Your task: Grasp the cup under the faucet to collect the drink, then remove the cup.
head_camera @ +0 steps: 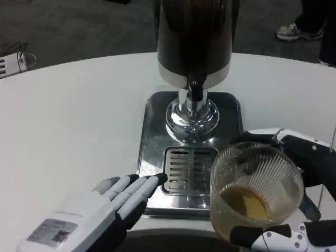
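The right hand [294, 189] is wrapped around the ribbed glass cup [256, 191], fingers behind it and a thumb curling across its front near the base. I take that full wrap as a way to keep the glass level, since amber drink sits in its bottom. The cup is held off to the right of the faucet [195, 93] and nearer the robot, over the front right corner of the drip tray [152, 136], so it looks already drawn out from under the spout.

Across from it, the left hand [105, 210] holds nothing. Its fingers are straight and close together, held flat in the air with the tips in line with the tray's front left edge beside the grate [181, 170]. It seems to be simply waiting.

To the left of the empty hand lies bare white table [68, 115], open room for setting the glass down. The table's near edge runs just below both hands, so I would steer outward, not back.
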